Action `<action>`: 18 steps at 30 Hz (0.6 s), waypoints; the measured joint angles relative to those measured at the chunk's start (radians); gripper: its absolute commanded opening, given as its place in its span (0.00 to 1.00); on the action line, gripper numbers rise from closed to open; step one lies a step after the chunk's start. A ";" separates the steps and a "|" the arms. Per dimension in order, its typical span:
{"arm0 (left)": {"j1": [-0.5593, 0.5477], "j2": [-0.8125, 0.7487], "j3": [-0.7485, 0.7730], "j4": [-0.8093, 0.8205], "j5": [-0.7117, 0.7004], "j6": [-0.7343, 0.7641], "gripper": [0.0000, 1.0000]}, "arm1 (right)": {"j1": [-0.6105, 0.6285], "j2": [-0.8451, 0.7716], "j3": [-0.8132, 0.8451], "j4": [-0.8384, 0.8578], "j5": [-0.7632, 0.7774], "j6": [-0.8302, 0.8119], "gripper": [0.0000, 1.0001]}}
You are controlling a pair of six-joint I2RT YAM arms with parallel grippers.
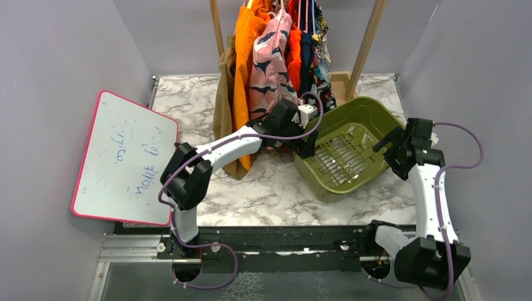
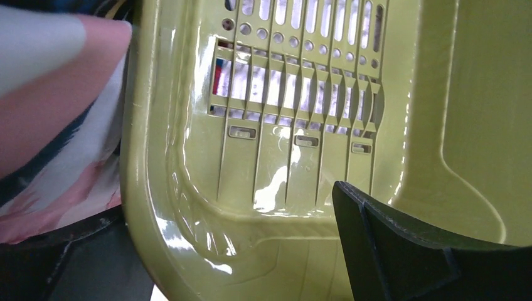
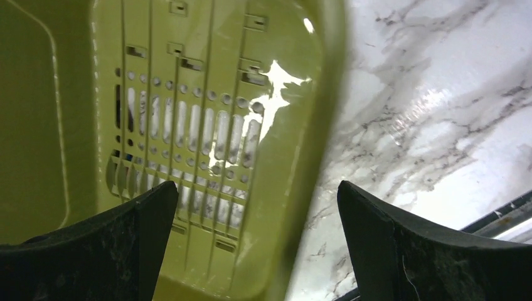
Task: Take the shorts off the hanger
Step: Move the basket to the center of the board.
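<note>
Several pairs of shorts hang close together on hangers at the back rack: tan-brown (image 1: 224,94), bright orange (image 1: 246,44), pink with dark blotches (image 1: 271,63), red-orange (image 1: 295,56), navy (image 1: 307,56) and multicolour print (image 1: 323,44). My left gripper (image 1: 307,145) is below their hems at the left rim of the green basket (image 1: 370,119). In the left wrist view it (image 2: 226,251) is open across the basket's rim (image 2: 157,157), with pink fabric (image 2: 63,125) lying at its left side. My right gripper (image 1: 386,141) is open and empty, straddling the basket's right rim (image 3: 301,125).
The basket sits tilted on the marble table (image 1: 263,194), just right of the shorts. The rack's wooden posts (image 1: 367,44) stand at the back. A pink-edged whiteboard (image 1: 125,157) leans at the left. Grey walls close in both sides.
</note>
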 measured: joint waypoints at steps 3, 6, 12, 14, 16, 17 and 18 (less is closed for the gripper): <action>-0.014 -0.003 -0.003 -0.001 0.035 -0.002 0.96 | 0.000 0.082 0.036 0.026 -0.038 -0.014 0.99; -0.052 -0.006 -0.003 -0.003 0.036 -0.032 0.96 | -0.006 0.165 0.095 0.035 -0.043 -0.036 0.99; -0.090 -0.021 -0.027 0.027 0.011 -0.149 0.96 | -0.016 0.378 0.275 0.051 -0.034 -0.085 0.99; -0.105 -0.022 -0.038 0.060 0.008 -0.195 0.96 | -0.020 0.429 0.319 0.043 -0.028 -0.107 0.99; -0.124 -0.019 -0.039 0.071 0.007 -0.233 0.96 | -0.026 0.472 0.362 0.038 -0.022 -0.131 0.99; -0.132 -0.018 -0.039 0.076 0.007 -0.247 0.96 | -0.027 0.491 0.386 0.037 -0.013 -0.142 0.99; -0.143 -0.013 -0.036 0.081 0.005 -0.268 0.96 | -0.028 0.502 0.402 0.040 -0.001 -0.153 0.99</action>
